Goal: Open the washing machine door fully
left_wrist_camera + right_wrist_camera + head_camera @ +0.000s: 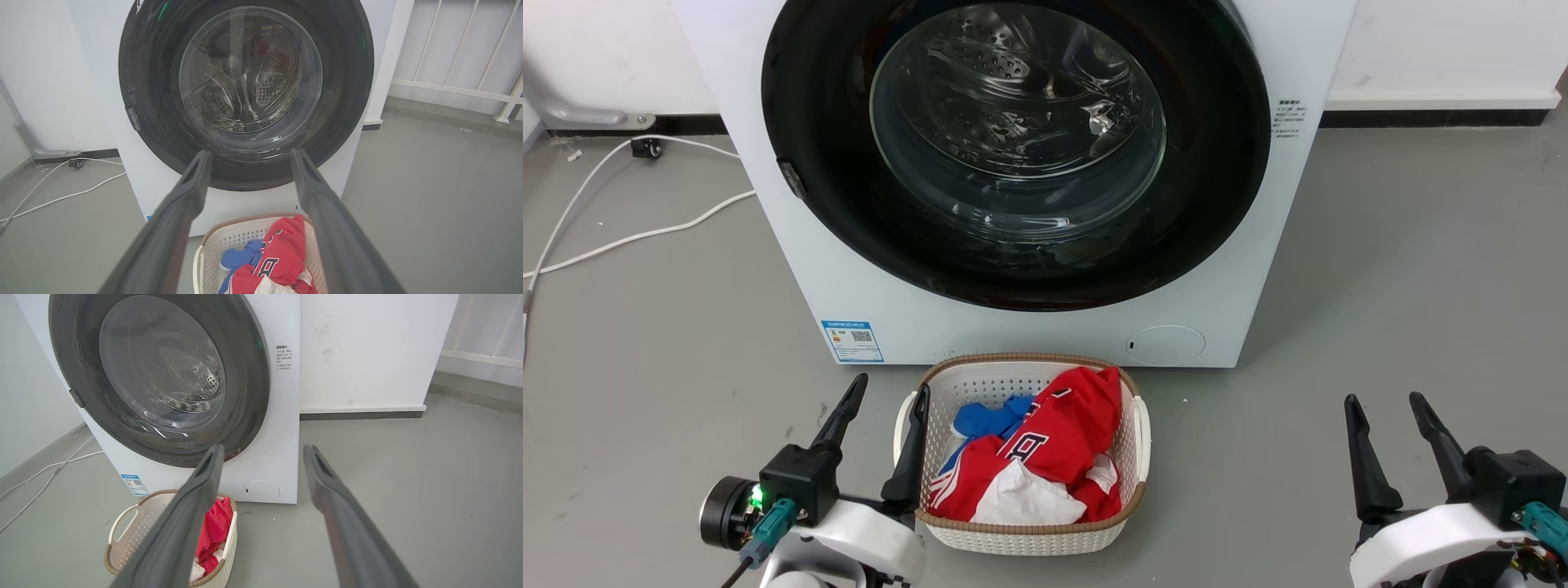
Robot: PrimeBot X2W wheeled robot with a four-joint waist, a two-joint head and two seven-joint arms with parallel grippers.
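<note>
Left gripper [889, 385] hangs wide open and empty, just beside the laundry basket [980, 384], and the right gripper [1384, 399] is also open and empty, but well to the right of the basket. The washing machine door [1017, 147] is shut flush on the washing machine [1029, 331]. Left wrist: fingers spread, door straight ahead. Right wrist: fingers apart, door upper left.

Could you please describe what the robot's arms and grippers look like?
Both the left gripper and right gripper have two long black fingers on a black block, joined to a white wrist shell with a teal plug. A green light glows on the left.
</note>
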